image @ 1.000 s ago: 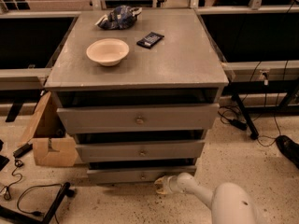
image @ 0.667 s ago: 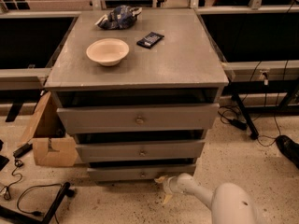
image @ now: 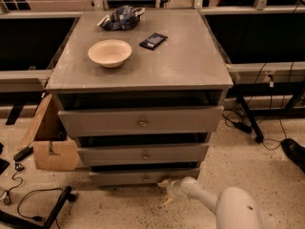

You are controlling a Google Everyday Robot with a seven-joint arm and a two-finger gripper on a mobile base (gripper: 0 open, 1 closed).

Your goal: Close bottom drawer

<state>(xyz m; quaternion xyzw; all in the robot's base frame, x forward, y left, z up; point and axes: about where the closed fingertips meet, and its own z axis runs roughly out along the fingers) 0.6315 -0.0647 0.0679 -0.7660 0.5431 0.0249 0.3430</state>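
Gripper (image: 165,191) at bottom drawer (image: 125,178) front (bare floor (image: 119,209) around it), cardboard box (image: 50,149) beside cabinet's (image: 181,66) left

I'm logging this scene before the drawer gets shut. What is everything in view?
cabinet: one, grey, centre
top drawer: one, grey, brass knob
middle drawer: one, grey, under the top one
bottom drawer: one, grey, lowest, dark gap above its front
bowl: one, cream, cabinet top, left
flat packet: one, black, right of bowl
crumpled bag: one, blue, back of cabinet top
cardboard box: one, brown, floor left of cabinet
cables: several, black, floor both sides
arm: one, white, bottom right
gripper: one, pale, at the bottom drawer's front, right of its knob
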